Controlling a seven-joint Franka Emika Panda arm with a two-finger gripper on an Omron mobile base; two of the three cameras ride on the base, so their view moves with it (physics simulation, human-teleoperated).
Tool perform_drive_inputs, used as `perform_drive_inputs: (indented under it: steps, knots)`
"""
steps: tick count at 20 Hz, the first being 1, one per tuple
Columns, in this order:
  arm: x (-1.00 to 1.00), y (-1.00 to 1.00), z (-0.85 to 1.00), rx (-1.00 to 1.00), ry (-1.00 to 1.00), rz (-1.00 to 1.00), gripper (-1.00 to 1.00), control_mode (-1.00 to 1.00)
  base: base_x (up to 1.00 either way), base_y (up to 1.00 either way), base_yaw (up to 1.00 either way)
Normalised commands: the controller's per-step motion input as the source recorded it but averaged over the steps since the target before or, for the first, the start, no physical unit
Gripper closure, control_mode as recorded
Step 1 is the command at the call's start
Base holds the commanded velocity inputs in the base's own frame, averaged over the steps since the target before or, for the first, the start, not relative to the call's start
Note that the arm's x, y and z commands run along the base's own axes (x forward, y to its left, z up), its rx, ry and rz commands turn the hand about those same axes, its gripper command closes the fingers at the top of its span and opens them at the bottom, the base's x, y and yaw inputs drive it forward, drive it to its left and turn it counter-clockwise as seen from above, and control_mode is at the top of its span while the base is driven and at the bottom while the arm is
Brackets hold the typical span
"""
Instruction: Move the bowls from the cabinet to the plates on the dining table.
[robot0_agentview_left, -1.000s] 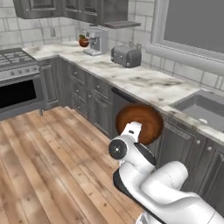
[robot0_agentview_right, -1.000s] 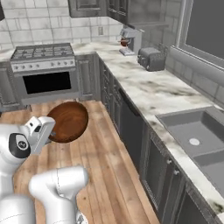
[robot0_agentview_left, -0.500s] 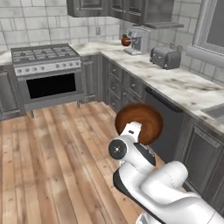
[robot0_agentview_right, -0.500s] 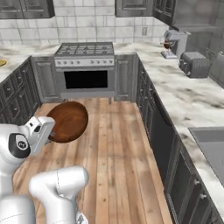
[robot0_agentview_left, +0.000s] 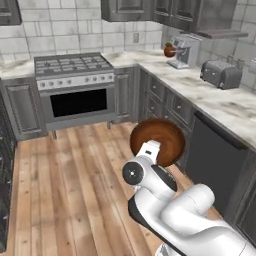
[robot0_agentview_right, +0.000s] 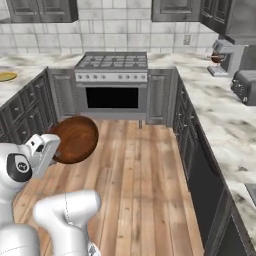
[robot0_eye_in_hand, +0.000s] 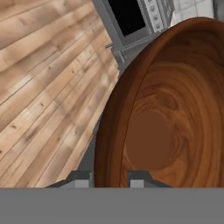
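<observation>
Your base has swung round since the earlier frames, so the stove now sits ahead. The jaws pinch the rim of the round dark reddish-brown wooden bowl (robot0_agentview_left: 158, 141), held on edge above the plank floor. Keep it steady while driving toward the plates.

A stove (robot0_agentview_left: 75, 80) with a dark oven window is seen at upper centre. A coffee machine (robot0_agentview_left: 184, 50) and a toaster (robot0_agentview_left: 220, 74) are set on the marble counter (robot0_agentview_left: 225, 105) at right. Wood flooring (robot0_agentview_right: 145, 170) is spread below.
</observation>
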Motion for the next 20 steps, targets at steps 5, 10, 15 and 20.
perform_drive_inputs:
  steps: [5, 10, 15, 20]
  knots:
    - [0.00, 0.00, 0.00, 0.00, 0.00, 0.00, 1.00, 1.00, 1.00, -0.11, 0.12]
    - [0.00, 0.00, 0.00, 0.00, 0.00, 0.00, 1.00, 1.00, 1.00, -0.15, 0.12]
    - [0.00, 0.00, 0.00, 0.00, 0.00, 0.00, 1.00, 1.00, 1.00, -0.06, 0.16]
    - [0.00, 0.00, 0.00, 0.00, 0.00, 0.00, 1.00, 1.00, 1.00, 0.00, 0.28]
